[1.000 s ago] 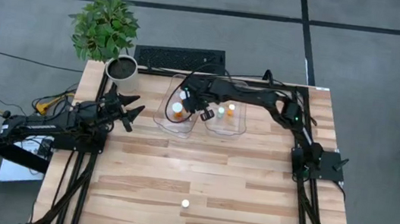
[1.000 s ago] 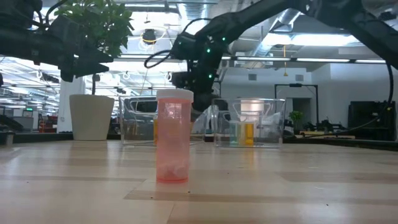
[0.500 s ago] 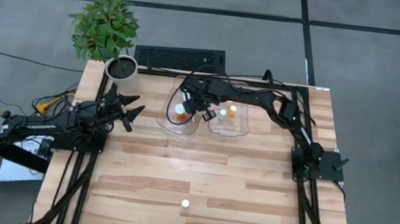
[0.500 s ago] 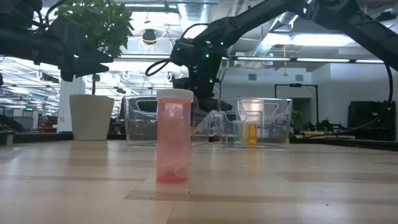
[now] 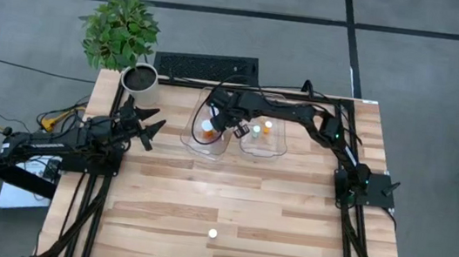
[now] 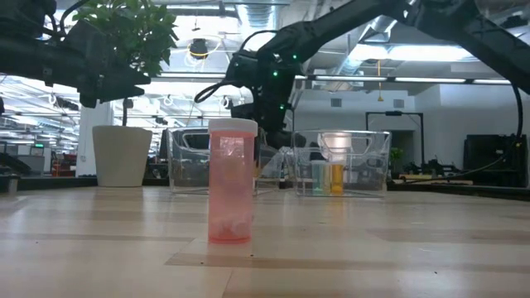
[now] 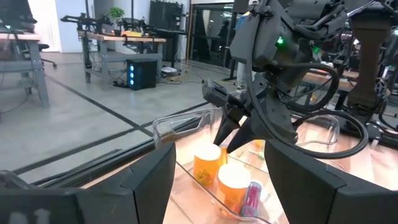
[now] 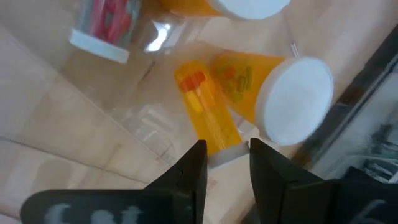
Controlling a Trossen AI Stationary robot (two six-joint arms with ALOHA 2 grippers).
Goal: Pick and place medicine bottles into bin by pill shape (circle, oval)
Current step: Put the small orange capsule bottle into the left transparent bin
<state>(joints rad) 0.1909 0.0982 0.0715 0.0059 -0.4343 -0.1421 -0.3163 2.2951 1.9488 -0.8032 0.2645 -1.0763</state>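
Right tool (image 5: 231, 129) w/ jaws narrowly apart, holding small orange bottle, over left clear bin (image 5: 192, 138), upper-centre frame, above orange bottles (image 7: 208, 165). Left tool (image 5: 152, 128) open, idle mid-left. Lone pink bottle (image 6: 231, 180) upright, lower-centre surface (image 5: 289, 215).

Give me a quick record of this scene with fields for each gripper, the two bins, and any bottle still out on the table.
left gripper: open, empty, waiting over the table's left side near the plant pot
right gripper: over the left bin, fingers narrowly apart, holding a small orange bottle
left bin: clear, holds orange bottles with white caps, plus one smaller lying bottle
right bin: clear, holds a few small bottles, green and orange
loose bottle: orange-pink, white cap, standing upright alone near the table's front edge
table: light wood planks
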